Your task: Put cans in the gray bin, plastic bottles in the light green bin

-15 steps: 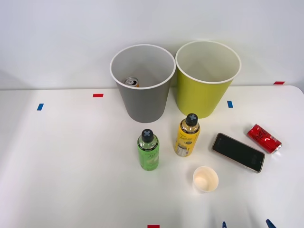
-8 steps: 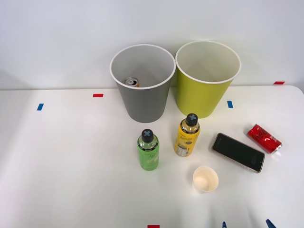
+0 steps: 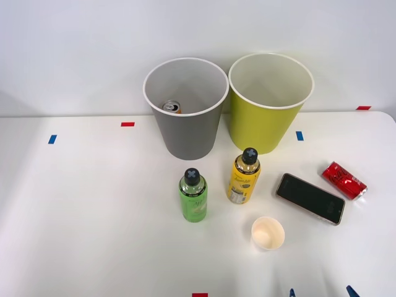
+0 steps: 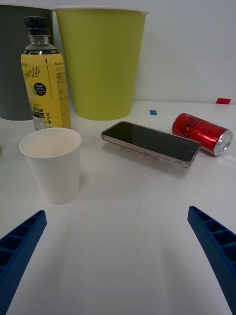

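The gray bin (image 3: pixel 185 105) stands at the back of the table with an orange-yellow can (image 3: pixel 171 107) lying inside it. Beside it on the right is the light green bin (image 3: pixel 269 105) (image 4: pixel 101 64). A green bottle (image 3: pixel 193 195) and a yellow bottle (image 3: pixel 243 176) (image 4: pixel 45 78) stand upright in front of the bins. A red can (image 3: pixel 344 180) (image 4: pixel 201 134) lies on its side at the right. My right gripper (image 3: pixel 320 292) (image 4: pixel 118 256) is open low at the table's front edge, nothing between its fingers, with only the blue fingertips (image 3: pixel 352 291) showing in the front view.
A dark phone (image 3: pixel 310 198) (image 4: pixel 151 142) lies flat between the yellow bottle and the red can. A white paper cup (image 3: pixel 267 233) (image 4: pixel 51 165) stands upright just ahead of my gripper. Small red and blue tape marks dot the white table (image 3: pixel 93 210).
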`<action>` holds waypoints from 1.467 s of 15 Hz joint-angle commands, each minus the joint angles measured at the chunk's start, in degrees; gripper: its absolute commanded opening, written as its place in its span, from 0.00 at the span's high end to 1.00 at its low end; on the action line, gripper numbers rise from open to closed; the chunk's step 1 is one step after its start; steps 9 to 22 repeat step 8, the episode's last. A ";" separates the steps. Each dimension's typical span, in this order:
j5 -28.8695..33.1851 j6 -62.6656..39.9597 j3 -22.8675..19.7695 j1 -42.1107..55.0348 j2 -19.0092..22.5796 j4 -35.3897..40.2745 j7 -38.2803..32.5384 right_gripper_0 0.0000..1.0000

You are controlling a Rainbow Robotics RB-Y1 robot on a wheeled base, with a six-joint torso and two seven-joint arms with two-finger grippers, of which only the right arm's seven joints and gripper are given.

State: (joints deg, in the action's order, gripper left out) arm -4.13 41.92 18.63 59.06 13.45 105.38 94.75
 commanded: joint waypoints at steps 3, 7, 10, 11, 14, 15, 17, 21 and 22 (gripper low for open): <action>0.00 0.00 0.00 0.00 0.00 0.00 0.00 0.00; 0.00 0.00 0.00 0.00 0.00 0.00 0.00 0.00; 0.00 0.00 0.00 0.00 0.00 0.00 0.00 0.00; 0.00 0.00 0.00 0.00 0.00 0.00 0.00 0.00; 0.00 0.00 0.00 0.00 0.00 0.00 0.00 0.00; 0.00 0.00 0.00 0.00 0.00 0.00 0.00 0.00; 0.00 0.00 0.00 0.00 0.00 0.00 0.00 0.00; 0.00 0.00 0.00 0.00 0.00 0.00 0.00 0.00; 0.00 0.00 0.00 0.00 0.00 0.00 0.00 0.00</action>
